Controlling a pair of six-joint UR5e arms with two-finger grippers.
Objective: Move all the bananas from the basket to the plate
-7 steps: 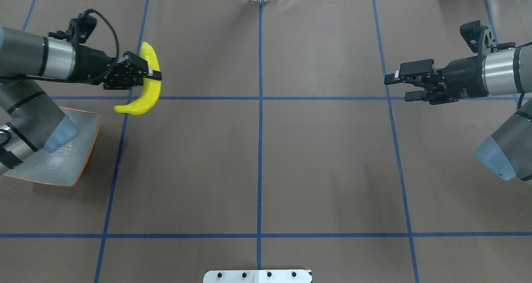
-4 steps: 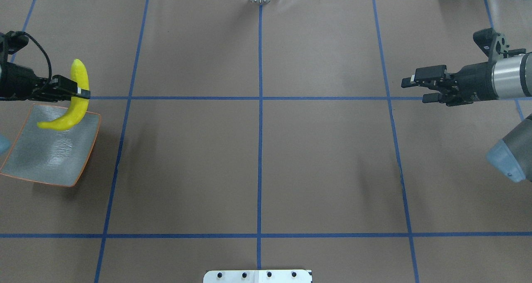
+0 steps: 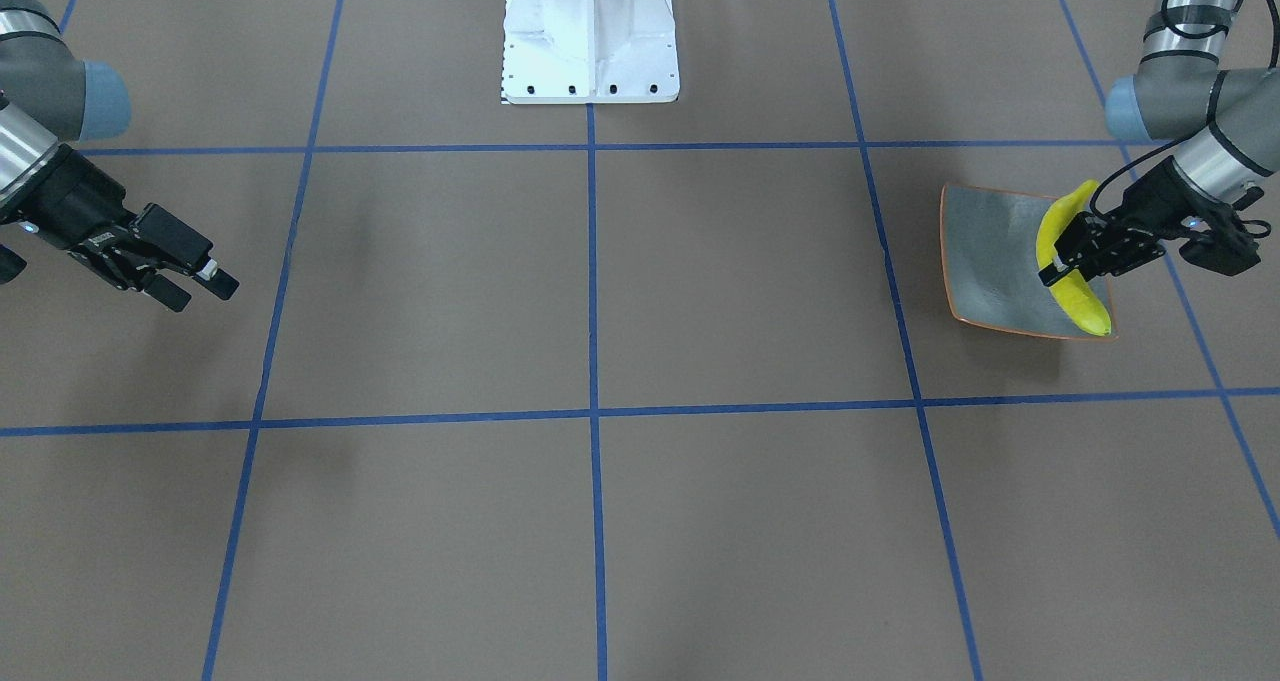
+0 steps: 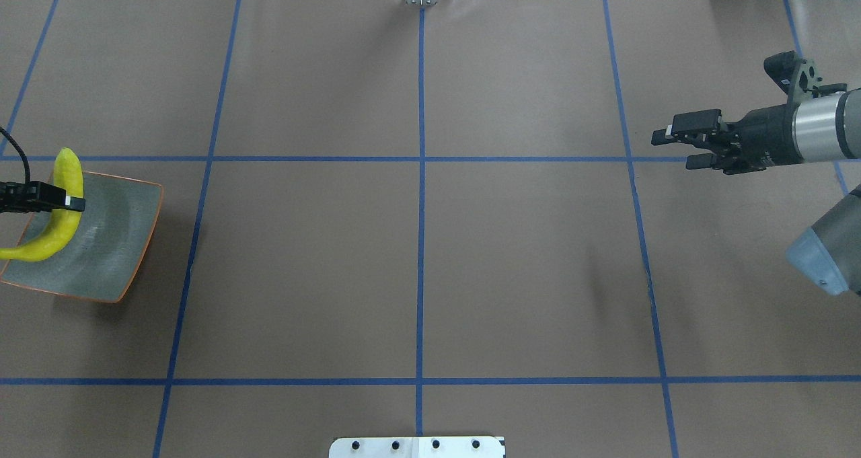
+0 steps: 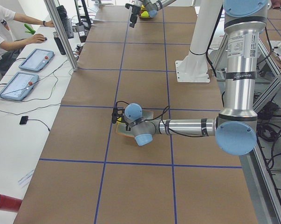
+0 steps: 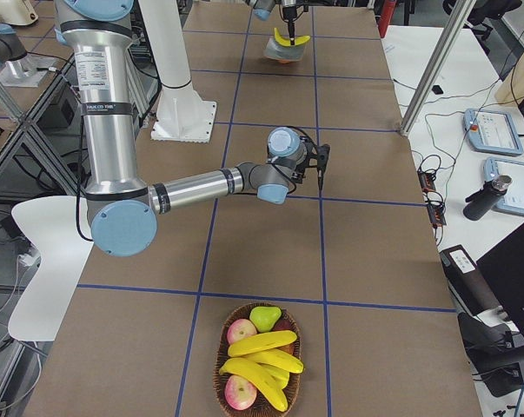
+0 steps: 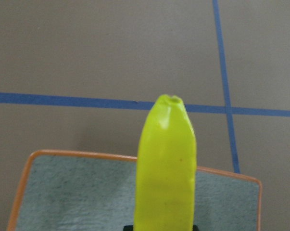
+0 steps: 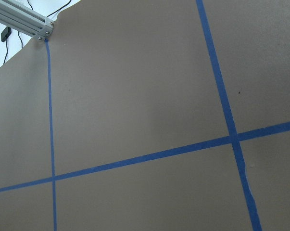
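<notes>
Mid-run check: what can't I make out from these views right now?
- Whether the banana touches the plate or hangs above it: no view shows the gap.
- The left gripper: cut off by the overhead view's left edge, hidden behind the banana in the left wrist view.
- How many bananas lie in the basket: seen only in the exterior right view, small and overlapping.

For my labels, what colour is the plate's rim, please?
Orange; plate shows best in left wrist view.
</notes>
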